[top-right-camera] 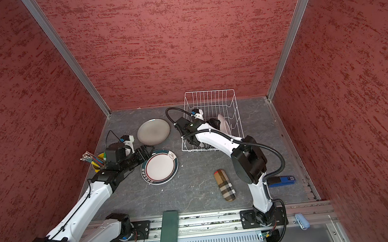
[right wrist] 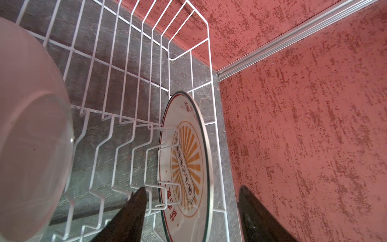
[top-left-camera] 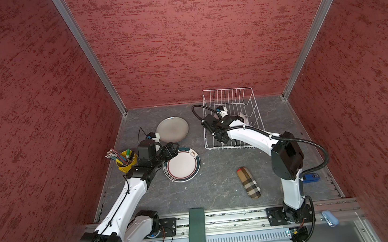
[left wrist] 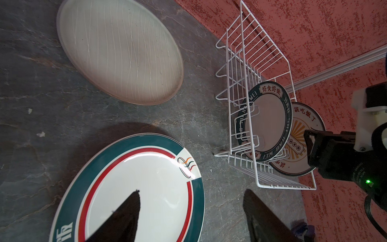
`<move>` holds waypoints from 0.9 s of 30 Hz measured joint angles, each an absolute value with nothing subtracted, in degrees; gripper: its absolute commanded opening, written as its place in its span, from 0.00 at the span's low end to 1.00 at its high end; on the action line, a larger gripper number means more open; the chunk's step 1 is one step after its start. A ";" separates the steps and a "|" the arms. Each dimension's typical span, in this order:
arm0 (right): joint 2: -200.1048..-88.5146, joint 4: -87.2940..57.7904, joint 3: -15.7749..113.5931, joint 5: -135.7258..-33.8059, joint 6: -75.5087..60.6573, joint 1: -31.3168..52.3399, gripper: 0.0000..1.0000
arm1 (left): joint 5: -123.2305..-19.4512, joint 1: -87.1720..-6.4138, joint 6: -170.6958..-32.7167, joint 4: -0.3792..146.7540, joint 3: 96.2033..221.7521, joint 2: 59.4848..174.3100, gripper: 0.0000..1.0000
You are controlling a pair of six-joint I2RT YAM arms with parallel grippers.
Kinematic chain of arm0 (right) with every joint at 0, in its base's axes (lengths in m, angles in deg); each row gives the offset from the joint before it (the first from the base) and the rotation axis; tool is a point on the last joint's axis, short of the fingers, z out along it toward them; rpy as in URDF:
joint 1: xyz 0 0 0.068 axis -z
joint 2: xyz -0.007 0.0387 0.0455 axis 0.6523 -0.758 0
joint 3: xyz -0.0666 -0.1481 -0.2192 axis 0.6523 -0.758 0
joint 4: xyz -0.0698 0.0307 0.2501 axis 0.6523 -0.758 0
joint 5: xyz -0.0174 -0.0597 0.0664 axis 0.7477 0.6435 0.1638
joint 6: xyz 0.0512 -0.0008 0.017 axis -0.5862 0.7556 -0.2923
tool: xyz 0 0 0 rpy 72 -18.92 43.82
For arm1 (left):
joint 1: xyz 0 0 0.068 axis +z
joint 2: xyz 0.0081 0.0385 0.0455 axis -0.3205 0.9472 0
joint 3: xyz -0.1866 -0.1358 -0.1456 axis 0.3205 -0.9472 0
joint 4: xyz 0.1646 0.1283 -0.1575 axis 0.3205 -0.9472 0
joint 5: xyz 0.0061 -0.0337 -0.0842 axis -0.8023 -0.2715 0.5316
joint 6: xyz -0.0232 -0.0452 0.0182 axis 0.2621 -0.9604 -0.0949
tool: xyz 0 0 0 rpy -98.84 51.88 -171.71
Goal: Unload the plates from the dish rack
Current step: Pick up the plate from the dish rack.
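The white wire dish rack (top-left-camera: 228, 98) stands at the back right of the table. Two plates stand upright in it: a green-lettered one (left wrist: 270, 119) and an orange sunburst one (right wrist: 186, 167). My right gripper (right wrist: 192, 188) is above the rack, open, one finger on each side of the sunburst plate's rim. The blurred back of the other racked plate (right wrist: 31, 125) is close beside the wrist. A grey-beige plate (top-left-camera: 172, 130) and a green-and-red-rimmed plate (top-left-camera: 182, 165) lie flat on the table. My left gripper (left wrist: 192, 191) hovers open over that rimmed plate's edge, holding nothing.
A yellow cup of pens (top-left-camera: 127, 160) stands by my left arm. A plaid case (top-left-camera: 248, 182) lies front centre, and a blue box (top-left-camera: 310, 178) sits behind my right arm's base. Red walls close in three sides, the back one just behind the rack.
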State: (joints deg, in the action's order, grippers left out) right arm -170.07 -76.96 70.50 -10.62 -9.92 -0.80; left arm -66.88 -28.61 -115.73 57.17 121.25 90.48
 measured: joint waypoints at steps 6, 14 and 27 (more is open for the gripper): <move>-170.07 -76.83 70.48 -8.91 -7.84 -0.37 0.64 | -66.38 -28.82 -116.23 57.35 121.25 90.90 0.78; -170.27 -75.10 69.61 -8.89 -5.46 0.92 0.55 | -65.96 -30.00 -117.17 57.87 121.20 90.90 0.78; -170.93 -71.06 66.50 -7.80 -1.61 3.33 0.13 | -65.81 -32.28 -118.46 59.90 120.35 92.32 0.77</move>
